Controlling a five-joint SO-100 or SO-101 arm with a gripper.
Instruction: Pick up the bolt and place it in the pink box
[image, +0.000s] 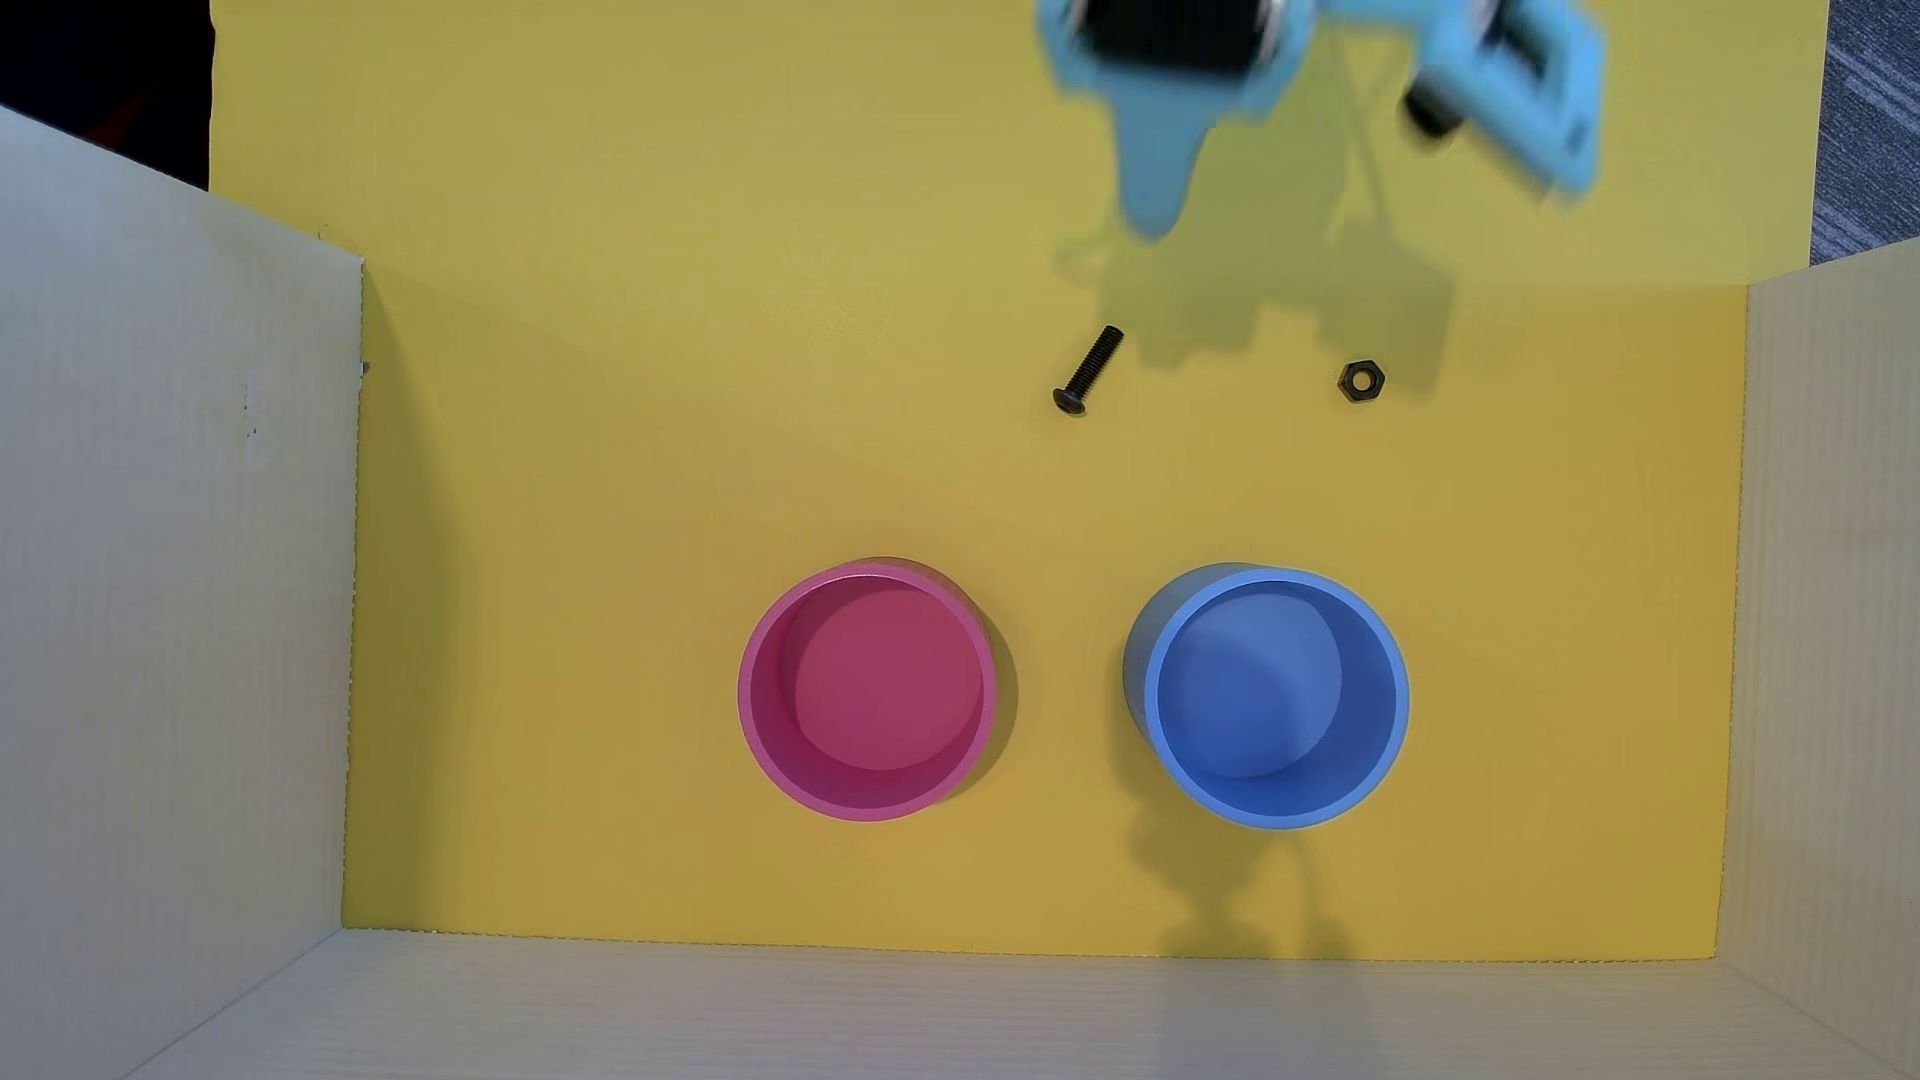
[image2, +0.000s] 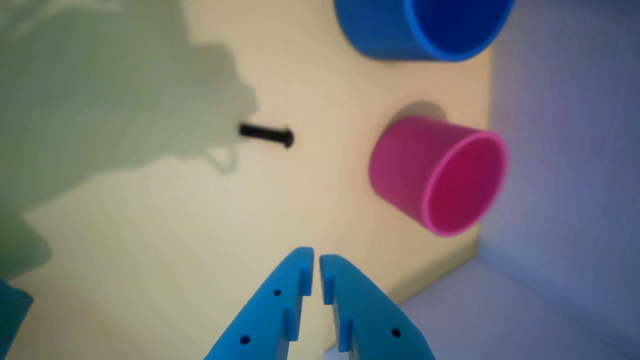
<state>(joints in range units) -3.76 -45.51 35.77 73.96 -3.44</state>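
We are at the reach, before any grasp. Our claw (image2: 316, 262) hangs above the yellow counter (image: 623, 467) with its two blue fingers drawn almost together, only a thin slit between the tips and nothing held; in the overhead view it is a blurred blue shape at the top edge.

The bolt (image: 1088, 370) lies flat on the counter, head toward the cups, shaft angled up and to the right in the overhead view, just at the edge of the arm's shadow. The nut (image: 1361, 380) sits well apart to its right there. The pink box (image: 868, 691) stands upright and empty, further down the overhead view and a little left of the bolt, with the blue cup (image: 1276, 696) beside it.

In the wrist view the bolt (image2: 266, 134) lies up and left of our fingertips, so we judge the next move calls for parting the fingers, bringing the claw over the shaft, turning so the fingers straddle it crosswise, then lowering to the counter. The bolt is thin and low, so a shallow or off-centre close could roll it away.
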